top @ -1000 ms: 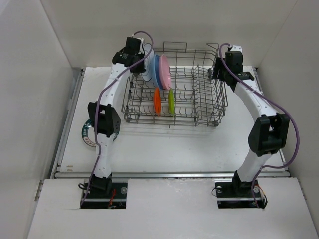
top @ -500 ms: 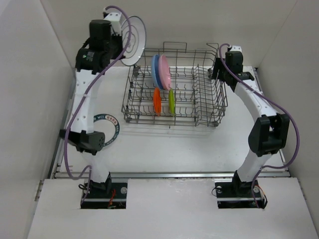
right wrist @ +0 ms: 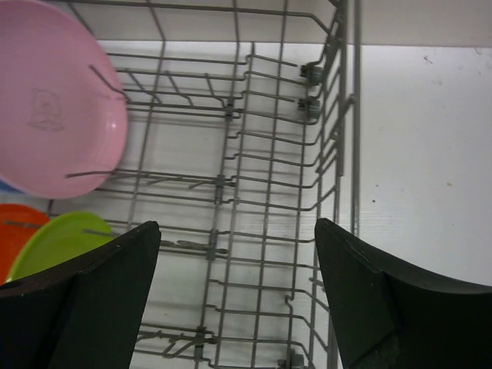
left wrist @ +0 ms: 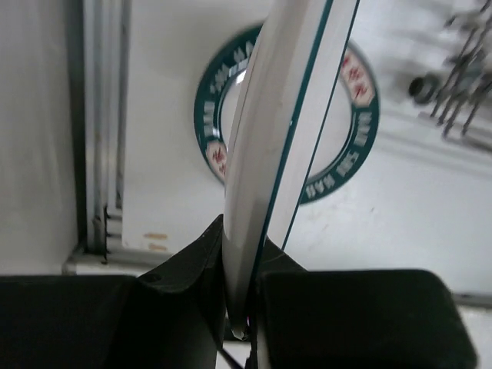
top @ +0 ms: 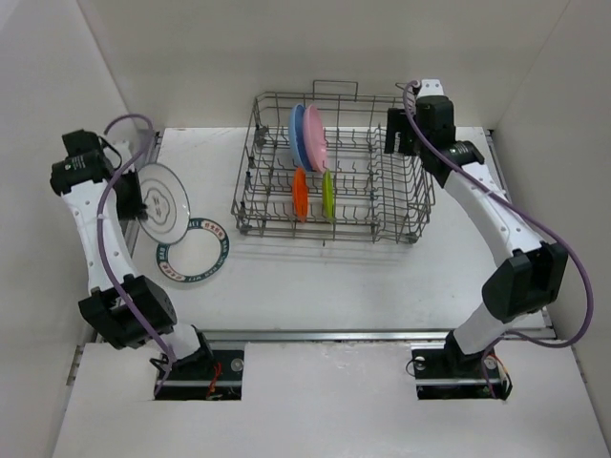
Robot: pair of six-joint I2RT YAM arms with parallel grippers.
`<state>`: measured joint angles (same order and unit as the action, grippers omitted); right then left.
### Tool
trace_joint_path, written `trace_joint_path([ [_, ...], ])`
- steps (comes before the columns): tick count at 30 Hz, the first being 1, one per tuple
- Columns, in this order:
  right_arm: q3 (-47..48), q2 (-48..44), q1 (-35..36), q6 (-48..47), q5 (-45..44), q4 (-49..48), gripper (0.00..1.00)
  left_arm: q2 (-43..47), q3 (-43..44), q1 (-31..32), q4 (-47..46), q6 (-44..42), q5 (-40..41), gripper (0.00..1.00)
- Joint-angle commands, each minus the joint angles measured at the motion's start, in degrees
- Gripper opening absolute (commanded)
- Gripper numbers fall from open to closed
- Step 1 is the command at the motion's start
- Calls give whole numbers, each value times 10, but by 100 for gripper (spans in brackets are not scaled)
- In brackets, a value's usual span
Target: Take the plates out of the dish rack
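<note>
The left pincer (left wrist: 242,311) pinches the rim of a white patterned plate (top: 162,198), tilted over the green-rimmed plate (top: 196,256) lying flat on the worktop (top: 334,277). The right pincer (right wrist: 234,238) hangs spread wide over the dish rack (top: 382,186), where a blue plate (top: 296,134), pink plate (top: 316,139), orange plate (top: 301,194) and yellow-green plate (top: 329,194) stand upright.
</note>
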<state>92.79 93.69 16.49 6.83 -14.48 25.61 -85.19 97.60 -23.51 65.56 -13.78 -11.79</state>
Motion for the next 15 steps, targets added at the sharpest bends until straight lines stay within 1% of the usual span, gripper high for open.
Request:
trace_joint_path([
  [1, 2, -31, 28, -19, 14, -12, 87, 38, -55, -18, 15, -74, -74, 0],
  [2, 2, -31, 34, -19, 32, -12, 88, 30, -87, -18, 22, -86, -74, 0],
  [5, 2, -31, 39, -19, 67, -6, 88, 13, -140, -18, 28, -120, -90, 0],
  [6, 2, -31, 39, -19, 73, -6, 88, 5, -151, -18, 28, -135, -90, 0],
  [10, 2, -31, 50, -19, 79, 0, 88, -16, -180, -18, 4, -135, -76, 0],
  [11, 2, -31, 56, -19, 79, 0, 88, -32, -180, -18, -3, -142, -71, 3],
  [14, 7, -31, 63, -19, 91, 5, 88, -70, -180, -18, -3, -142, -71, 17],
  [15, 7, -25, 68, -24, 99, 5, 88, -81, -180, -18, -14, -129, -55, 27],
])
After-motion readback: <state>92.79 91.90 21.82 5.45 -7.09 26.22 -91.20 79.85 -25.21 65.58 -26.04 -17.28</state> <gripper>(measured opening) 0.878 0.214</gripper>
